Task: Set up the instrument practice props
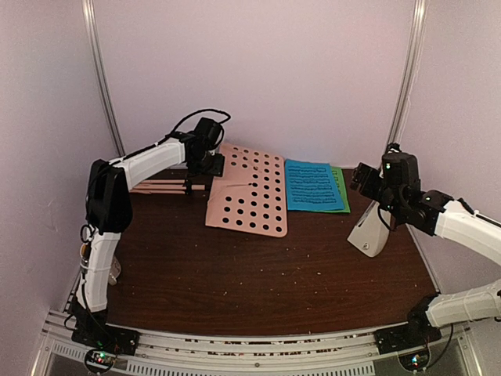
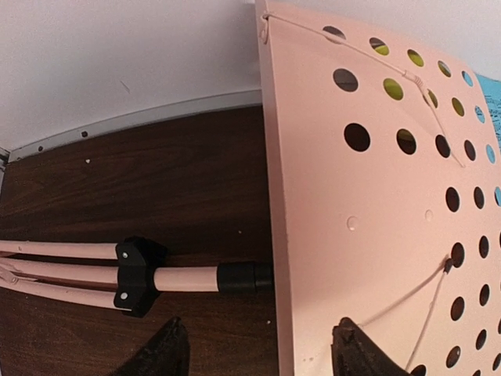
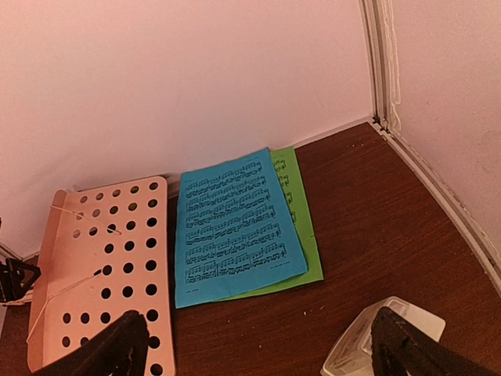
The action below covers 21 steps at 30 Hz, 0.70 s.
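Note:
The pink perforated music stand (image 1: 249, 190) lies flat on the dark table, its folded tripod legs (image 1: 160, 186) pointing left. My left gripper (image 1: 205, 166) is open above the joint between pole and desk; in the left wrist view (image 2: 257, 352) its fingers straddle the desk's edge (image 2: 274, 235) without touching it. The blue sheet (image 1: 313, 185) lies on top of the green sheet (image 1: 340, 188), right of the stand. The white metronome (image 1: 371, 229) lies on its side at the right. My right gripper (image 1: 368, 182) is open and empty just above it; in the right wrist view (image 3: 258, 345) the metronome (image 3: 383, 337) shows by the right finger.
White walls close the cell at the back and both sides, with metal posts (image 1: 103, 78) in the corners. An aluminium rail (image 1: 235, 345) runs along the near edge. Small crumbs dot the table (image 1: 258, 274).

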Available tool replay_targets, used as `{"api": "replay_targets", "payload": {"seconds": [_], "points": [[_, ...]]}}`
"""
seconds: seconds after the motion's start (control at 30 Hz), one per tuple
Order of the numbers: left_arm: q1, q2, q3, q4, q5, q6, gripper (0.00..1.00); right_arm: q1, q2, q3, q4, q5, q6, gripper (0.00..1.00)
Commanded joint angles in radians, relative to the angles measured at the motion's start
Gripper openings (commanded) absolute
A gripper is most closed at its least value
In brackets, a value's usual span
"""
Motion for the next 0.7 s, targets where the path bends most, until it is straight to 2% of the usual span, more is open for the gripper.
{"api": "replay_targets", "payload": {"seconds": [0.0,0.17,0.53,0.67], "points": [[-0.004,0.056,0.063,-0.004,-0.05,-0.023,0.62,-0.004,-0.024,-0.003,-0.015,-0.023,0.038,1.0],[-0.01,0.091,0.088,-0.009,-0.094,-0.038,0.55,-0.004,-0.057,-0.046,0.008,-0.019,0.045,1.0],[-0.012,0.118,0.093,-0.009,-0.108,-0.077,0.33,-0.004,-0.085,-0.093,0.037,-0.021,0.07,1.0],[-0.012,0.125,0.092,-0.009,-0.106,-0.084,0.3,-0.004,-0.107,-0.121,0.063,-0.022,0.061,1.0]]}}
